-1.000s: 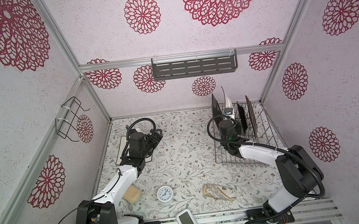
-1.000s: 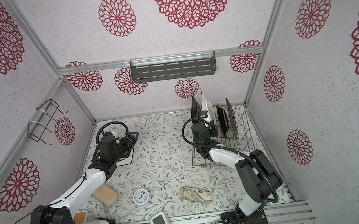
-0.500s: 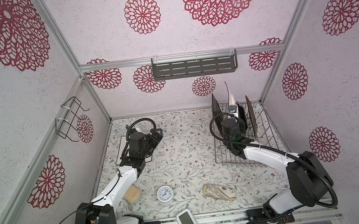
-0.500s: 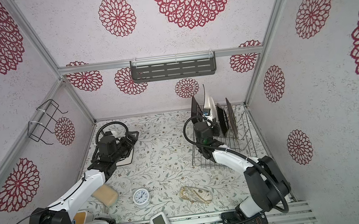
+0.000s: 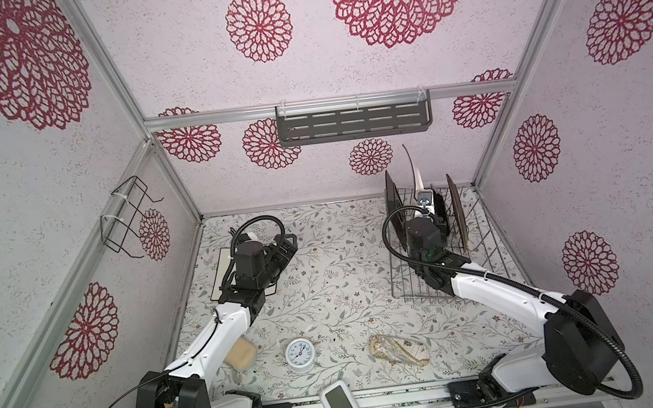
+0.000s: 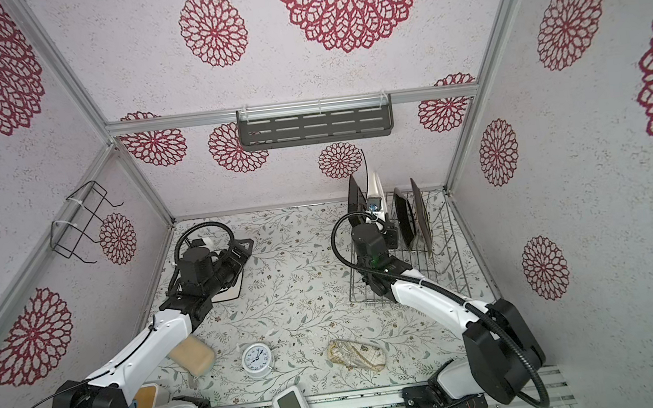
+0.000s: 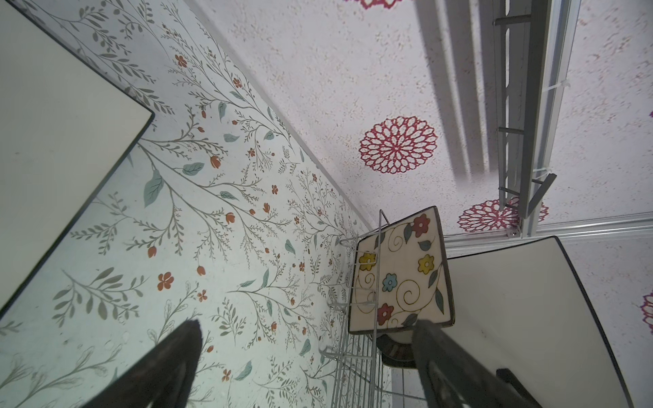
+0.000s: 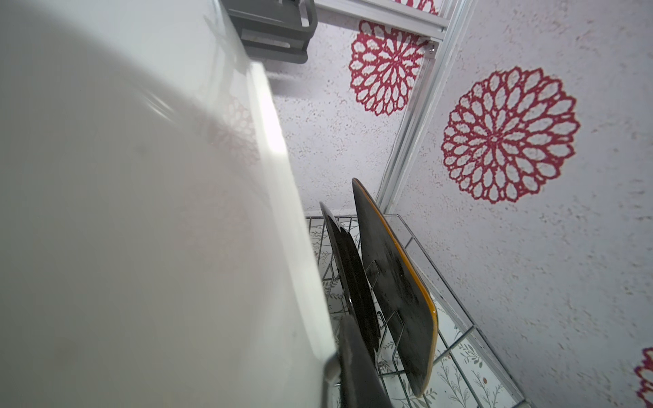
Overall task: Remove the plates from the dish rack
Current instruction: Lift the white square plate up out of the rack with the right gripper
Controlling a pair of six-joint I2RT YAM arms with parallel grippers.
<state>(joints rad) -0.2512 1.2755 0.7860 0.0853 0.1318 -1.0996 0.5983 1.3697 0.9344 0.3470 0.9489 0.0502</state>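
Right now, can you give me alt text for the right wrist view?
A white plate, close up and clamped at its edge by the right gripper, fills most of the view. Beyond it two dark plates stand on edge in the dish rack against the flowered wall.

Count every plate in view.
5. White dark-rimmed plate flat on the table, left; another white plate clamped in the right gripper; flower-painted rectangular plate and two dark brown plates standing in the silver wire dish rack. A sixth may hide behind the flower-painted one.
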